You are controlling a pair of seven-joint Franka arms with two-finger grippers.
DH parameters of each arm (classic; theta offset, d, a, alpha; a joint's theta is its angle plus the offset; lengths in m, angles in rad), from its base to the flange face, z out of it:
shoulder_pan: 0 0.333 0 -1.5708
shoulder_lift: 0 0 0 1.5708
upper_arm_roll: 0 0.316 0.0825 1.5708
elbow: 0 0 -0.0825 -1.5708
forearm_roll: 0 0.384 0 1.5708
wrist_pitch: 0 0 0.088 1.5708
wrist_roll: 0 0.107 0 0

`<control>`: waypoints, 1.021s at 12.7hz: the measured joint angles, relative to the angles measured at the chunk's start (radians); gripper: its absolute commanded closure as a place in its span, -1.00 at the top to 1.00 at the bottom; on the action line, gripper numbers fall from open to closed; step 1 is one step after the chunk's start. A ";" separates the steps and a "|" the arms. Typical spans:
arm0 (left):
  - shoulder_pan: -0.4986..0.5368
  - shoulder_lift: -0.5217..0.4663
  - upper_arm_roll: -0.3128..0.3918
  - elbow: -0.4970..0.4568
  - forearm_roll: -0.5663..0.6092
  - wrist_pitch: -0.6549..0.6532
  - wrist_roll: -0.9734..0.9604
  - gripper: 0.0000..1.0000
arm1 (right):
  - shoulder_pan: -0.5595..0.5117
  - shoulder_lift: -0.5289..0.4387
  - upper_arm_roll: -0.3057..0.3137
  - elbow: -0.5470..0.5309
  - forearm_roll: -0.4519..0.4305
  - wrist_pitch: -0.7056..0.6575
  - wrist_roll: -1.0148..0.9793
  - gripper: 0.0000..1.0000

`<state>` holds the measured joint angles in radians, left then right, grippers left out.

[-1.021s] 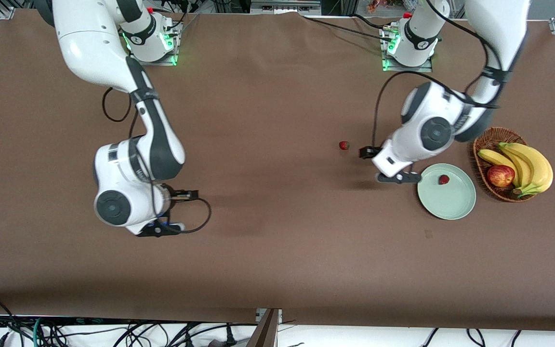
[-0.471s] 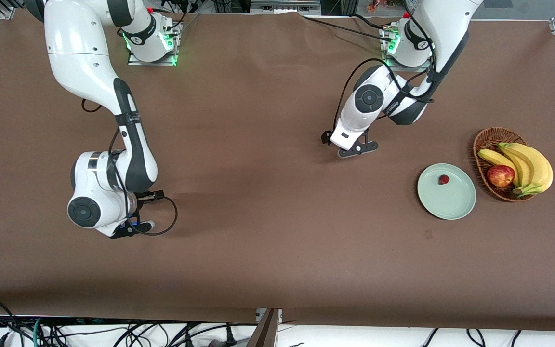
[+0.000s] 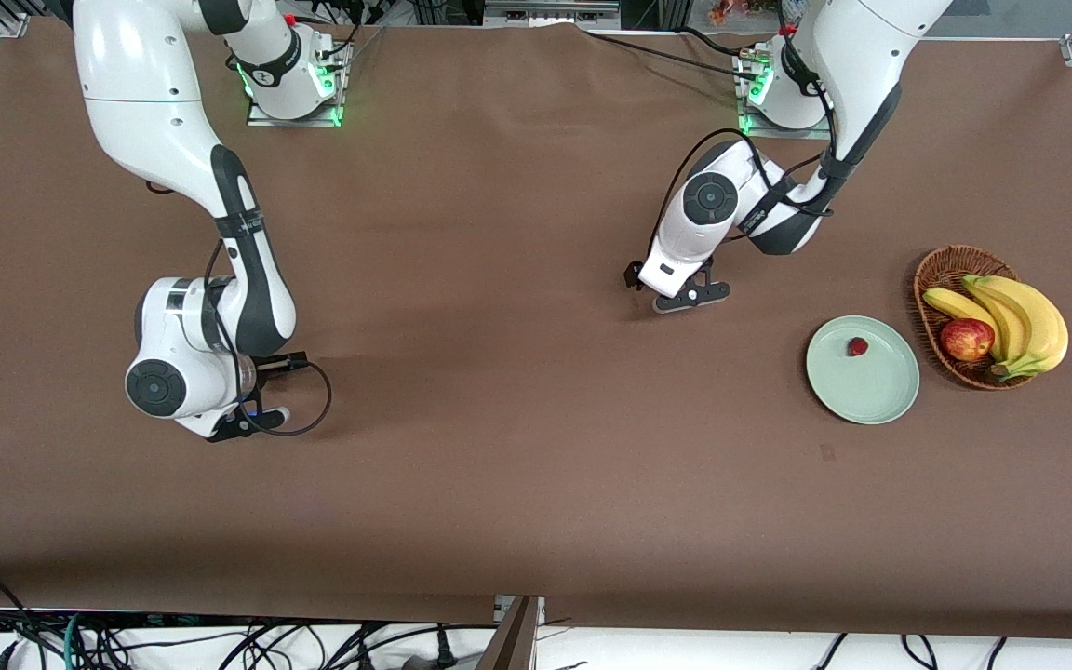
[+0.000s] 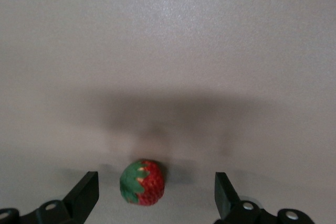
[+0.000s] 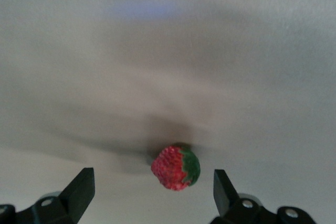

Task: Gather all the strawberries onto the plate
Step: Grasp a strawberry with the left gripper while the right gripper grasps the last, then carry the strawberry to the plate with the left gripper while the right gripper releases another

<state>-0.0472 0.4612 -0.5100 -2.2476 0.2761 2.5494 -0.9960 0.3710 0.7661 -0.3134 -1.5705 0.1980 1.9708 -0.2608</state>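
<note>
One strawberry (image 3: 858, 346) lies in the pale green plate (image 3: 871, 391). My left gripper (image 3: 690, 296) is low over the table, between the plate and the table's middle. It is open, and in the left wrist view a second strawberry (image 4: 142, 182) lies on the cloth between the spread fingers of the left gripper (image 4: 156, 198), untouched. My right gripper (image 3: 243, 423) is low over the table toward the right arm's end. It is open too, with a third strawberry (image 5: 176, 167) lying between the fingers of the right gripper (image 5: 152, 192). Both of these berries are hidden under the hands in the front view.
A brown wicker basket (image 3: 929, 279) with bananas (image 3: 1020, 316) and a red-yellow apple (image 3: 967, 339) stands beside the plate at the left arm's end of the table. A brown cloth covers the table.
The left gripper has left the plate's edge and gone to the loose strawberry, now covering it in the front view. The right gripper has moved toward the right arm's end of the table.
</note>
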 measured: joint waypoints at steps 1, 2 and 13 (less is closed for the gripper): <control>0.001 0.001 0.000 0.000 0.000 0.001 0.000 -0.76 | 0.000 -0.001 -0.001 -0.010 0.000 0.009 -0.010 0.56; 0.001 0.001 0.000 0.000 0.000 0.001 0.000 -1.00 | 0.000 -0.001 -0.003 -0.020 0.000 0.025 -0.018 0.17; 0.117 -0.089 0.001 0.214 0.008 -0.428 0.234 -1.00 | 0.022 -0.029 0.024 -0.022 0.016 0.046 0.014 -1.00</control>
<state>0.0696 0.3718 -0.5091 -2.0338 0.2838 2.1212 -0.7622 0.3935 0.7371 -0.2897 -1.5922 0.2143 2.0172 -0.2468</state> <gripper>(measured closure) 0.661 0.648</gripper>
